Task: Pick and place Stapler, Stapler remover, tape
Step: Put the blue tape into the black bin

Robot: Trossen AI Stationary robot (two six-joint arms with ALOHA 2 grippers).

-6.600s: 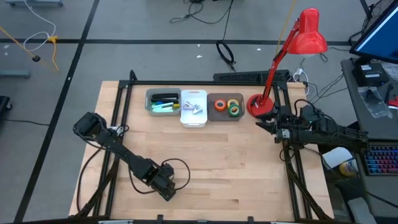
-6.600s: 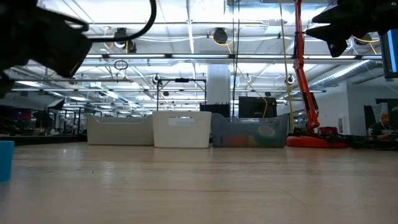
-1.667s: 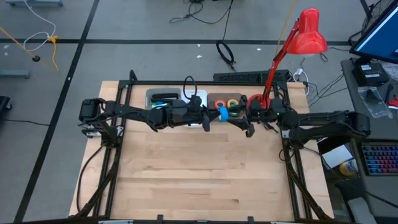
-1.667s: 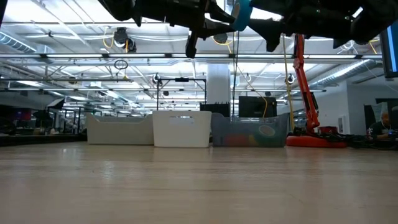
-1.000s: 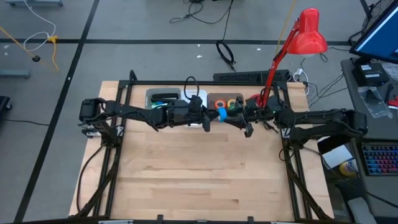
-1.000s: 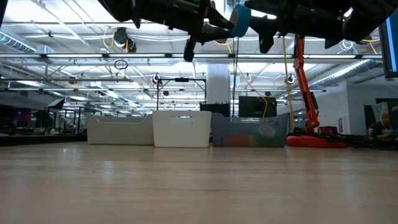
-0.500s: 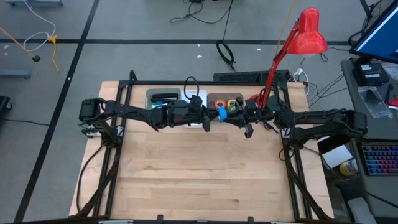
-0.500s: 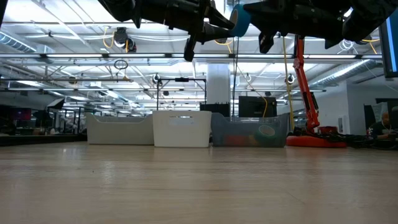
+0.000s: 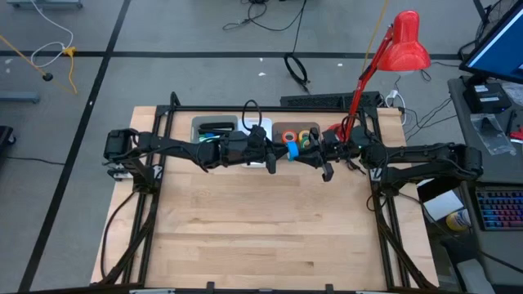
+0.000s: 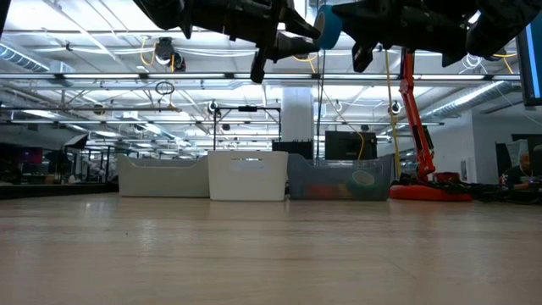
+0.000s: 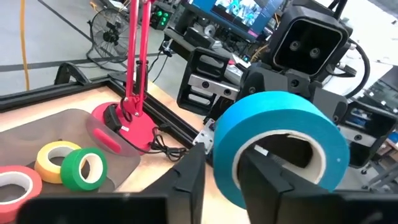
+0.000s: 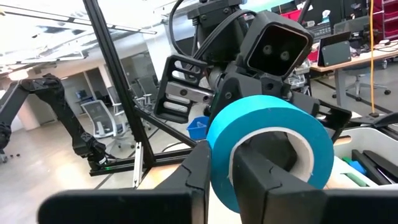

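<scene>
Both pincers, left (image 9: 276, 153) and right (image 9: 304, 152), meet tip to tip, each clenched on the blue tape (image 9: 290, 149) between them, its hole axis in line with them.

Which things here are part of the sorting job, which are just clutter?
Job:
- blue tape roll, held between both grippers
- left gripper, right gripper
- yellow roll, green roll, orange roll in the clear bin
- white bin

Clutter:
- red desk lamp
- keyboard
</scene>
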